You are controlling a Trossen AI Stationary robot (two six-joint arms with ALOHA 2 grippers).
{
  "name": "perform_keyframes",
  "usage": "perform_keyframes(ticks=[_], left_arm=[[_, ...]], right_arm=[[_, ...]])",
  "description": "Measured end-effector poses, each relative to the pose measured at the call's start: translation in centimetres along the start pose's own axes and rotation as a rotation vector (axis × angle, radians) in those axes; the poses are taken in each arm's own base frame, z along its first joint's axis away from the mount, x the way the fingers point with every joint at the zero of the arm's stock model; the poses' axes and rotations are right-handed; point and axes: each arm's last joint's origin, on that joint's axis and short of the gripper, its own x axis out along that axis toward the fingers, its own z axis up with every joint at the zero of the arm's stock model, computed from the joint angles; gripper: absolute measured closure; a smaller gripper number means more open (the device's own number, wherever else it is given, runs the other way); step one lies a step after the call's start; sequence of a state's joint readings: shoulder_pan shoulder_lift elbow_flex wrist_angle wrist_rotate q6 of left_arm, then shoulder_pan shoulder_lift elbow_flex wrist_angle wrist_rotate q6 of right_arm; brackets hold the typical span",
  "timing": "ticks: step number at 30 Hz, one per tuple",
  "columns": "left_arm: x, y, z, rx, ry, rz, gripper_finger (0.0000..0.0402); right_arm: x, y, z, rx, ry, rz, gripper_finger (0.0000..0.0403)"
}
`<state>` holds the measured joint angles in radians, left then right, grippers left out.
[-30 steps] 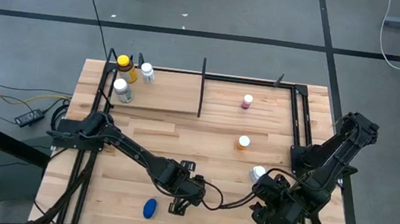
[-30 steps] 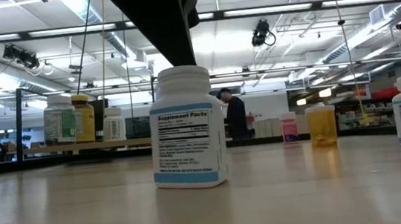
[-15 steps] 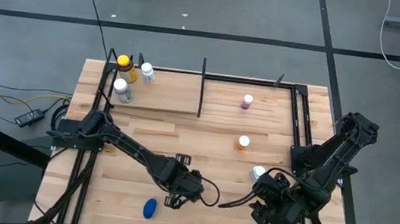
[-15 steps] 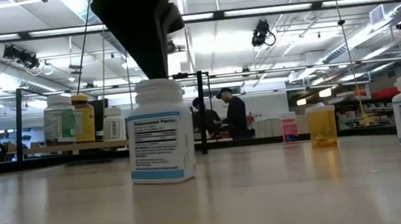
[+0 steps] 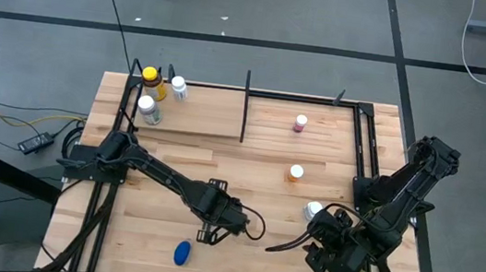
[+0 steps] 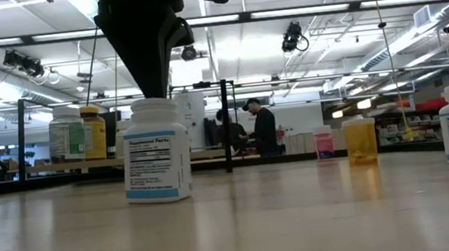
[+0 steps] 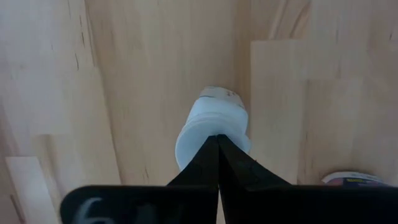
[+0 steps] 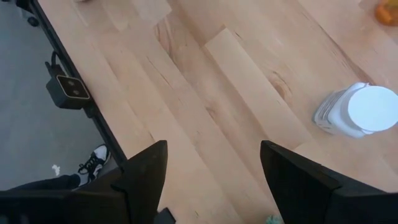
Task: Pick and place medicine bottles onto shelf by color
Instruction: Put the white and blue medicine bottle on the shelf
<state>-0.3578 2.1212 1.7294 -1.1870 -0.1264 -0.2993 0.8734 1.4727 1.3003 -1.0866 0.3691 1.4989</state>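
A white medicine bottle (image 6: 156,153) with a white cap stands upright on the plank table, near its middle. My left gripper (image 6: 155,97) is shut and points down onto it, hiding it in the high view (image 5: 212,225). My right gripper (image 8: 211,180) hangs open over the near right corner, with nothing between its fingers. Another white bottle (image 8: 357,112) stands beyond it. The shelf (image 5: 190,116) at the far left holds an amber yellow-capped bottle (image 5: 149,81) and two white ones (image 5: 177,87). My left gripper meets the white bottle's cap (image 7: 208,127) with its shut fingertips (image 7: 217,142), coming from above and pointing down. The bottle stands upright with its base on the table. Whether the tips sit on the cap's top or against its edge, I cannot tell.
A blue bottle (image 5: 182,253) lies near the front edge, left of my left gripper. An orange bottle (image 5: 295,172) and a pink one (image 5: 300,123) stand right of the black divider (image 5: 244,108). Bare planks stretch between the gripper and the shelf.
My left gripper has gone toward the table's left edge, still shut. The white bottle under it has slid along the table the same way, staying upright.
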Motion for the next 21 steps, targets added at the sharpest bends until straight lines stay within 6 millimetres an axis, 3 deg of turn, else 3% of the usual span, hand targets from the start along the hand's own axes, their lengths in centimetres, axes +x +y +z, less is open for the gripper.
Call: perform_keyframes(ticks=[8,21], left_arm=[[0.0,0.1,0.1,-0.004,-0.017,0.026,0.0394],[-1.7,1.5,-0.5,-0.028,-0.045,0.031,0.0299]], right_arm=[[0.0,0.0,0.0,0.008,0.000,0.000,0.0139],[0.0,-0.1,0.0,-0.010,-0.003,-0.008,0.0139]])
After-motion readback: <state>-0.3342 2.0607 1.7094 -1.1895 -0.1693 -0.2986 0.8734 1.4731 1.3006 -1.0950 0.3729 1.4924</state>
